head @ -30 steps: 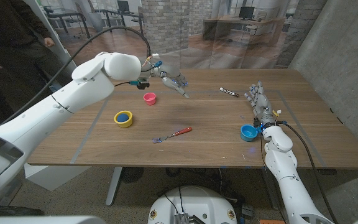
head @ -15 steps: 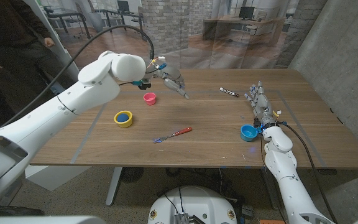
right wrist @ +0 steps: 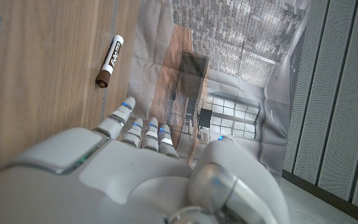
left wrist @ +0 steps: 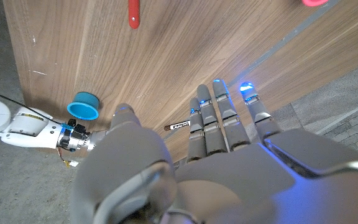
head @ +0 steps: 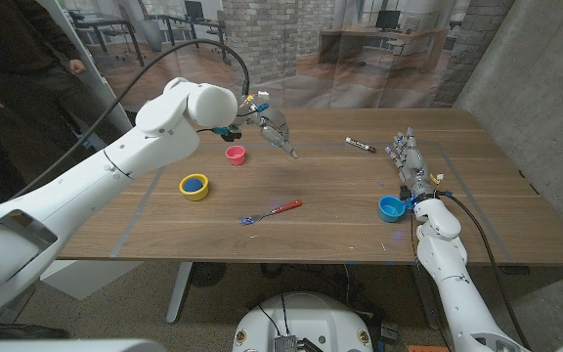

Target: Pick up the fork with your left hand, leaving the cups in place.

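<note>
Nearest the robot, the small fork with the red handle and blue metal tines [head: 271, 211] lies flat on the wooden counter [head: 330, 230], below and on the robot's side of the left hand [head: 275, 131], well apart from it, tines toward the robot's left and handle toward its right. That left hand hangs above the counter with its fingers [left wrist: 219, 118] partly curled, holding nothing; in its wrist view only the red handle end [left wrist: 133, 12] shows, beyond the fingertips. So the step in hand looks like the reach, and the grasp is not yet begun. To do it well, I'd bring the hand toward the robot and down onto the handle, not the thin tines, fingers across the shaft, since a flat fork on wood will likely skid if pushed from one side. Mind the neighbours: the yellow cup with the blue inside [head: 194, 186] sits to the hand's left and nearer the robot, the pink cup [head: 235, 154] just beside the hand's left, and the blue cup [head: 391, 207] stands off beside the right hand [head: 407, 161], which waits open, fingers straight. Just to the left of the right hand lies a white marker with a dark cap [right wrist: 109, 61], no part of this job.
</note>
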{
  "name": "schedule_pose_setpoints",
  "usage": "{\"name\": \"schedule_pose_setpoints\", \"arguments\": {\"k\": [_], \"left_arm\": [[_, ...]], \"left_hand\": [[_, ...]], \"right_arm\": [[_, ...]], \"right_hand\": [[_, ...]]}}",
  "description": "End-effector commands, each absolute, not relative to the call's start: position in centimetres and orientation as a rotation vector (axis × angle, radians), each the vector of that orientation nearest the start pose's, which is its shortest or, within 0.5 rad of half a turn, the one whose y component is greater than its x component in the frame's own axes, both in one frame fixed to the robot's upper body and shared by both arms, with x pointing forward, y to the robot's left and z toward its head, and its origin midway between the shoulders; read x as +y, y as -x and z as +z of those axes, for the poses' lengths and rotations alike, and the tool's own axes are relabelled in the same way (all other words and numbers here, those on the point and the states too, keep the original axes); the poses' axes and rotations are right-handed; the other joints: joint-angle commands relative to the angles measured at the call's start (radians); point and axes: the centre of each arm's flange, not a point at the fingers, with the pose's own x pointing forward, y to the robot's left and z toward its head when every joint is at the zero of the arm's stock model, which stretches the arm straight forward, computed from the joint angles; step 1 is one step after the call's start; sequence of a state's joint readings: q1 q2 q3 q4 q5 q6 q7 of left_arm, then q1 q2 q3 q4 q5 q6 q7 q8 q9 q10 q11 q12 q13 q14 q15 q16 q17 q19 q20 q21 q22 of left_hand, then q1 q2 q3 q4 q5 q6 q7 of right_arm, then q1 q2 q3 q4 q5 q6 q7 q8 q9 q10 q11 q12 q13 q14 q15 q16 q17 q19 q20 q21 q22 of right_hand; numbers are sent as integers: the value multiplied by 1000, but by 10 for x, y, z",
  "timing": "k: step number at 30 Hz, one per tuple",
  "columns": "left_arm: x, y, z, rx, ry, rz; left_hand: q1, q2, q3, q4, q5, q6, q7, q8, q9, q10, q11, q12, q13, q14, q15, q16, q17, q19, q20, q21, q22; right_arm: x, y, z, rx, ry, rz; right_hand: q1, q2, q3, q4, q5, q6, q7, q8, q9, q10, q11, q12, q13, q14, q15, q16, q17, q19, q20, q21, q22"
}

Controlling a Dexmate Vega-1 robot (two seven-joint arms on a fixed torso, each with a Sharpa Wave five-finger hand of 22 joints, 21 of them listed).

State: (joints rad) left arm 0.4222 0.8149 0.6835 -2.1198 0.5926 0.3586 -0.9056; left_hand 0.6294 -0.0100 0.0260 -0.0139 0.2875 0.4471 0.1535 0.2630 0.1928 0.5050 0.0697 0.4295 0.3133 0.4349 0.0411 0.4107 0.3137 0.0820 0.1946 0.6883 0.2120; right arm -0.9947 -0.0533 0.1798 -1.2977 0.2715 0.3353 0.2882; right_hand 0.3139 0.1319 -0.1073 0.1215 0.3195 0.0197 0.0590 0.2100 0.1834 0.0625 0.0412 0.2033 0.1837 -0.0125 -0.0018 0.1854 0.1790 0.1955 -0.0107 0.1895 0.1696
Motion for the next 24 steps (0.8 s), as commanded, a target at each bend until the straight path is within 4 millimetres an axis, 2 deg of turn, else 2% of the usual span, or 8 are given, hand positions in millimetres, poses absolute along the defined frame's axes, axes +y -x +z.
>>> {"name": "schedule_pose_setpoints", "arguments": {"k": [1, 7, 13, 17, 24], "left_arm": [[122, -514, 135, -333, -1832, -477], [116, -514, 131, -317, -1864, -457], [109, -515, 128, -300, -1890, -457], [106, -515, 127, -285, -1908, -464], [97, -513, 124, -283, -1953, -446]], "left_hand": [[21, 3, 6, -9, -7, 15, 8, -1, 3, 18, -6, 11, 7, 15, -4, 12, 8, -2, 3, 1, 3], [44, 15, 17, -20, -12, 36, 6, 0, 3, 33, -12, 22, 15, 26, -9, 22, 15, 1, 3, 2, 4], [36, 31, 19, -13, -23, 65, 8, 2, 3, 56, -13, 37, 25, 45, -15, 36, 24, 6, -1, 5, 6], [36, 34, 20, -14, -27, 74, 7, 2, 3, 60, -14, 41, 29, 52, -14, 41, 27, 7, 0, 6, 6], [59, 30, 25, -30, -37, 85, 8, -3, 4, 70, -23, 52, 41, 66, -25, 52, 34, 6, 1, 6, 8]], "right_arm": [[-324, -626, -80, -700, -177, 78], [-325, -625, -82, -703, -182, 75], [-325, -626, -83, -706, -187, 76], [-326, -626, -84, -709, -190, 75], [-328, -625, -86, -713, -198, 73]], "right_hand": [[2, -9, -7, 2, -2, 8, 1, -4, 3, 8, 2, -3, 4, 3, 3, 1, 2, 10, 3, 3, 2], [2, -9, -8, 2, -2, 8, 1, -5, 3, 8, 2, -3, 4, 4, 2, 1, 2, 11, 2, 3, 2], [3, -10, -9, 1, -2, 9, 2, -6, 3, 9, 4, -3, 4, 5, 2, 2, 1, 11, 2, 3, 2], [3, -10, -9, 1, -2, 10, 1, -6, 3, 10, 5, -3, 4, 6, 3, 2, 1, 12, 1, 4, 2], [3, -10, -10, 0, -2, 14, -2, -5, 3, 11, 3, -4, 4, 6, 3, 2, 1, 12, 0, 4, 2]]}}
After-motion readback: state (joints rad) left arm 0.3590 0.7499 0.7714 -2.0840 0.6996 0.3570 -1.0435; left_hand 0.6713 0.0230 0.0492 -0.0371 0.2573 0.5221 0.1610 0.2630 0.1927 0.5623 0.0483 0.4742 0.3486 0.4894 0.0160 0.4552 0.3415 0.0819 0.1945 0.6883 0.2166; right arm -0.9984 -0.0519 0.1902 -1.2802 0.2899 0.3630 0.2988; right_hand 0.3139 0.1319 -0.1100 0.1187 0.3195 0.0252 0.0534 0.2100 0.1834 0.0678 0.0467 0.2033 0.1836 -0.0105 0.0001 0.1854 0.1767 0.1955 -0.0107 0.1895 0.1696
